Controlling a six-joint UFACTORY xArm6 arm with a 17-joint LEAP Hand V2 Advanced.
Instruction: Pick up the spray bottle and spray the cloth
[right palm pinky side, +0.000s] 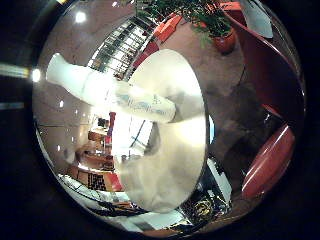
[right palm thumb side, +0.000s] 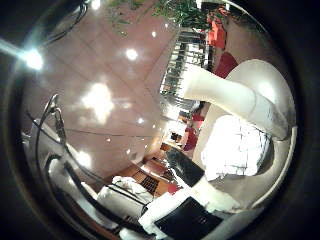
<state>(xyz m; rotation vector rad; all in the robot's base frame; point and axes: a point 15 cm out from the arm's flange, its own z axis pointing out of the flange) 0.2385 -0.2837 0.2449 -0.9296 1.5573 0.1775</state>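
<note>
A white spray bottle (right palm pinky side: 115, 93) stands upright on a round white table (right palm pinky side: 185, 70), its spray head reaching past the table's rim against the room behind. A pale cloth (right palm pinky side: 150, 170) lies on the table beside the bottle's base. The right thumb side palm view shows the bottle (right palm thumb side: 232, 97) with the checked cloth (right palm thumb side: 235, 147) next to it. My hand (right palm thumb side: 175, 212) shows there as white and black fingers, stretched out and away from the bottle, not around it.
A plant in an orange pot (right palm pinky side: 224, 38) stands on the floor beyond the table. A red chair (right palm pinky side: 268, 160) is beside the table. Shelves and furniture (right palm pinky side: 100, 150) fill the room behind.
</note>
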